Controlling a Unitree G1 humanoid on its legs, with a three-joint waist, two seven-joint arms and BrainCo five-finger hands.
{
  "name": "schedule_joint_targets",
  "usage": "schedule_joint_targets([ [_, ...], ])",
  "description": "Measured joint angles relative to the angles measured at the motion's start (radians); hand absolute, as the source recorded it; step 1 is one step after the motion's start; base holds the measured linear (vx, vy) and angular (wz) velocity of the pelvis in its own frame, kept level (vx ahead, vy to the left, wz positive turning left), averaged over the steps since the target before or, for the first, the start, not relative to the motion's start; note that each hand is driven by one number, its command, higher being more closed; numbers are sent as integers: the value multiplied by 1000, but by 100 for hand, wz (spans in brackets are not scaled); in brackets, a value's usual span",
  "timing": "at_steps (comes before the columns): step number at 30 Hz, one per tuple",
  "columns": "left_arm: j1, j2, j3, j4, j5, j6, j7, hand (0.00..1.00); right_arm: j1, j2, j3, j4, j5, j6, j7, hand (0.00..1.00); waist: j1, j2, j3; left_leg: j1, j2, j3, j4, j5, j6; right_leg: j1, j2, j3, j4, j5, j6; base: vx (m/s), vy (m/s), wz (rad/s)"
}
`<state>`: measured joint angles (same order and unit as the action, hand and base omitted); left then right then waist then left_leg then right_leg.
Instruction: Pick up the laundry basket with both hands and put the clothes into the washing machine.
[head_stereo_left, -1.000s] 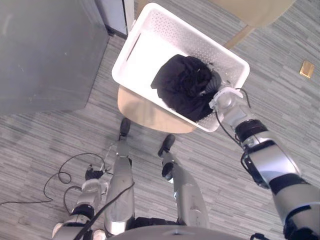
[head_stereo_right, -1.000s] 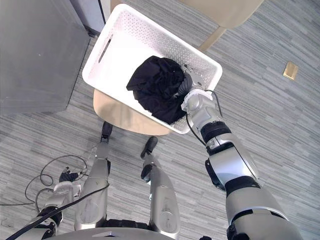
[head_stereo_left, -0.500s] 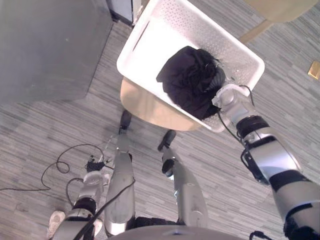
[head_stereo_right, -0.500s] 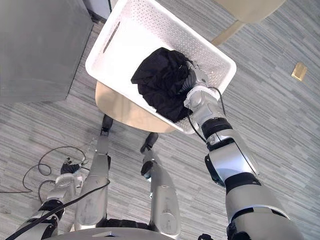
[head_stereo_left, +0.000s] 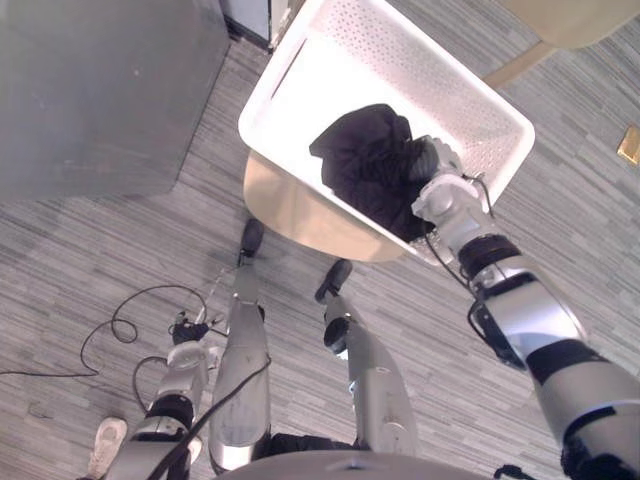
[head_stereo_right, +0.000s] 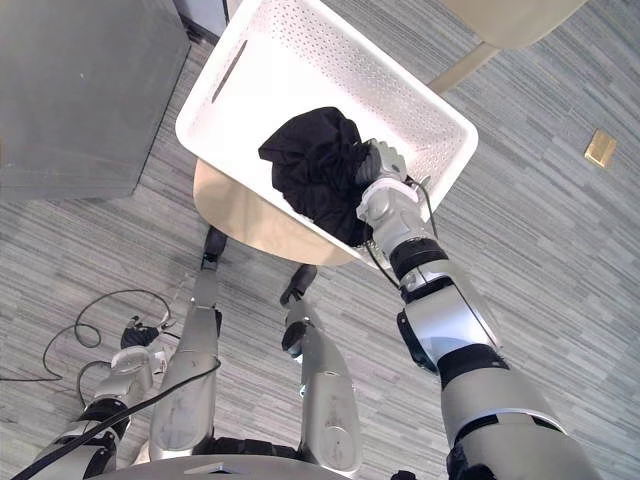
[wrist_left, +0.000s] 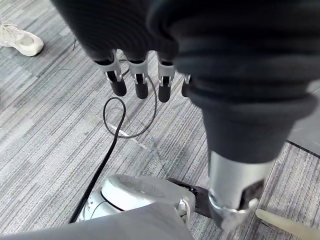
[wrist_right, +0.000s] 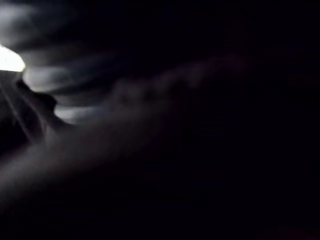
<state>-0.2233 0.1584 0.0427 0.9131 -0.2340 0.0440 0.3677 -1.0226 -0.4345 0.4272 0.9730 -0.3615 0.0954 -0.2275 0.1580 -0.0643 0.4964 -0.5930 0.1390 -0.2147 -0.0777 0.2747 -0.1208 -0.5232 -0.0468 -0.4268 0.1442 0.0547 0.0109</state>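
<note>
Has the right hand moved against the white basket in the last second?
Yes. The right hand has slid left along the basket's near rim, away from its right corner, into the clothes.

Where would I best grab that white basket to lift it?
Likely by the slot handle in the short end wall of the basket, coming from that end, and likewise at the opposite end, where the black clothes weigh it down.

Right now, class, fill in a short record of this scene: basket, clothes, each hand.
basket: white, perforated, resting on a tan round-edged surface
clothes: black bundle inside the basket, at the end nearer the right hand
right hand: in the basket, against the clothes
left hand: low over the floor, fingers straight, holding nothing
</note>
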Motion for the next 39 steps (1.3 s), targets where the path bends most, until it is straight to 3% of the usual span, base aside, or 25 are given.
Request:
schedule_joint_targets([
  [10,0,-7,17,0,-8,0,16,0,11,42,-62,-5,54,4,-29,100,-3,0,0,0,1,1,0,2,-2,-1,-1,1,2,0,0,31,-22,0],
  [13,0,-10,26,0,-19,1,22,0,28,66,-129,-18,123,10,-48,100,-5,0,0,0,2,3,0,2,-3,-2,-1,2,2,0,0,0,0,0],
  [16,0,-11,31,0,-24,1,22,0,36,97,-203,-18,278,0,-87,100,-7,0,0,1,6,7,0,2,-4,-3,-1,5,3,0,0,0,0,-1],
  [22,0,-17,45,0,-49,3,26,0,36,165,-362,-69,561,-51,-152,100,-12,0,0,21,10,30,0,2,-4,0,0,27,8,3,-3,11,-11,-9],
  [27,-1,-22,50,-1,-81,6,26,0,36,234,-440,-178,804,-134,-180,100,-24,0,0,69,13,51,-1,0,-5,38,4,43,3,5,-5,25,-38,-7],
  [32,-11,-33,49,-1,-92,27,23,0,37,270,-449,-305,976,-208,-192,100,-23,0,0,111,16,64,-1,-7,-6,76,8,57,-5,9,-6,13,-35,-4],
  [39,4,-52,31,-46,-86,71,9,0,100,329,-427,-544,1111,-248,-167,100,-23,0,0,220,14,91,-1,-27,-6,162,-3,74,23,-14,1,33,-34,-1],
])
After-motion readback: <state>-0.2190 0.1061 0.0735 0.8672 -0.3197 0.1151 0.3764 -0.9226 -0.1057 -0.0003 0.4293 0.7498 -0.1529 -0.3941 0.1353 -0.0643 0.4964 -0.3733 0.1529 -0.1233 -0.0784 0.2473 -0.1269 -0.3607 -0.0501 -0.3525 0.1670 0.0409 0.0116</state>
